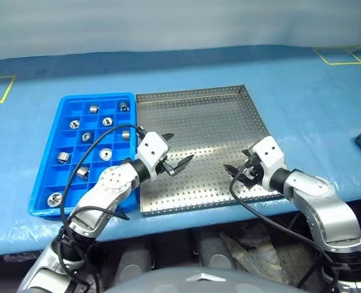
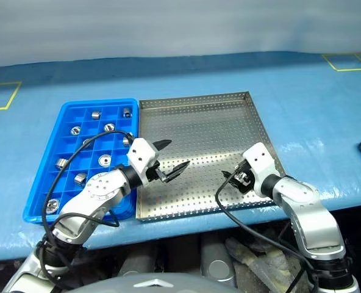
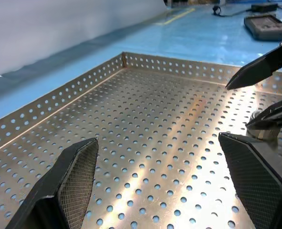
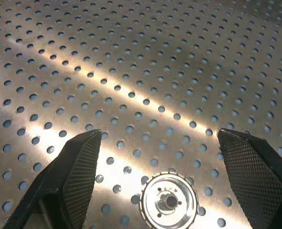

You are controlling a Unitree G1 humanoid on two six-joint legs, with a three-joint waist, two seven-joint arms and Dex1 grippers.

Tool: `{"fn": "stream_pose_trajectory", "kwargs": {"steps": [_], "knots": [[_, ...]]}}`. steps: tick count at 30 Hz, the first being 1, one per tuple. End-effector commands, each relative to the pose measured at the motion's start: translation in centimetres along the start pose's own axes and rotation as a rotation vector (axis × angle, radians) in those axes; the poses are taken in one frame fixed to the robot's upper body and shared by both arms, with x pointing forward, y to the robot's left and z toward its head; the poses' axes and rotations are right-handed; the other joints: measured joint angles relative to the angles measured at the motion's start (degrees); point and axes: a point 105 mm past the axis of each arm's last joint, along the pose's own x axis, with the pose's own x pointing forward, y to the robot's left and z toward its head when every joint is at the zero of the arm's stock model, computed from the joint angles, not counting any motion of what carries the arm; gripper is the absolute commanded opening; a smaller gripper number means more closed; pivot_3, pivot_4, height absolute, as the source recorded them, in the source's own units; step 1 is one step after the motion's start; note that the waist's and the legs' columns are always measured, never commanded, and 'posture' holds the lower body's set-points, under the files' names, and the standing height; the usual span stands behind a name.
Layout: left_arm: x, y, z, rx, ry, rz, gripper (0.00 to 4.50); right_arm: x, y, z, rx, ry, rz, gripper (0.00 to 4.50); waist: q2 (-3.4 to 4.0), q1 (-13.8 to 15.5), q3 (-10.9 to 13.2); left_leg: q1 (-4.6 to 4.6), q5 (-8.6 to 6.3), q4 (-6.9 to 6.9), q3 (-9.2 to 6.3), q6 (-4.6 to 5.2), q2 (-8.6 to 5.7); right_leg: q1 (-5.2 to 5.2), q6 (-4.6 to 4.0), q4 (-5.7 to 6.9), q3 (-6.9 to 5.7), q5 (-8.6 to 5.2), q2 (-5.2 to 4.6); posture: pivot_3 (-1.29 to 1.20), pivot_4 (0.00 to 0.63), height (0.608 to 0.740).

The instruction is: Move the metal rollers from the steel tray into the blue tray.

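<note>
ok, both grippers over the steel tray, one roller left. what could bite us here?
Last roller lies flat on the steel tray between the open right gripper's fingers; a shallow close could skid it across the perforated floor.

The open left gripper points toward the right one; they could clash if both go in.

Any drop must go into a free cell of the blue tray.

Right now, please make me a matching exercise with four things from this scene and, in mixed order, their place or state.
1. left gripper
2. right gripper
3. blue tray
4. steel tray

a. holds rollers in its compartments
b. open, a roller lying between its fingers
c. perforated floor, right of the plastic tray
d. open, over the steel tray's left part

Pairs: 1-d, 2-b, 3-a, 4-c
</note>
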Motion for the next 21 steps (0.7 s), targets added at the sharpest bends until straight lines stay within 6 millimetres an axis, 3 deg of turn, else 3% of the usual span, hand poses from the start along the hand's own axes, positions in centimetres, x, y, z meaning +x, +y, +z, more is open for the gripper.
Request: {"fn": "stream_pose_trajectory", "kwargs": {"steps": [1,9,21], "knots": [[0.3,-1.5,0.8,0.016,-0.027,-0.111,4.42,-0.5,-0.2,0.8,0.018,-0.047,-0.022,4.1,0.01,-0.6,0.0,0.0,-0.02,0.06,0.03,0.03,0.02,0.01,0.03,0.0,0.04,0.02,0.0,-0.26,0.15,0.74],[-0.9,-3.0,0.1,-0.011,0.004,-0.237,4.42,0.6,-0.6,-0.8,0.105,-0.018,-0.038,4.1,0.01,-1.5,0.0,-0.03,-0.22,0.62,0.39,0.39,0.11,0.06,0.14,0.04,0.49,0.08,-0.05,-0.24,0.15,0.74],[-1.3,-3.0,0.2,0.009,0.014,-0.254,4.42,1.3,-1.2,-2.6,0.155,0.047,-0.063,4.1,0.01,-1.3,0.0,-0.05,-0.3,0.64,0.48,0.54,0.05,0.03,0.2,0.03,0.6,0.11,-0.1,-0.23,0.15,0.74]]}}
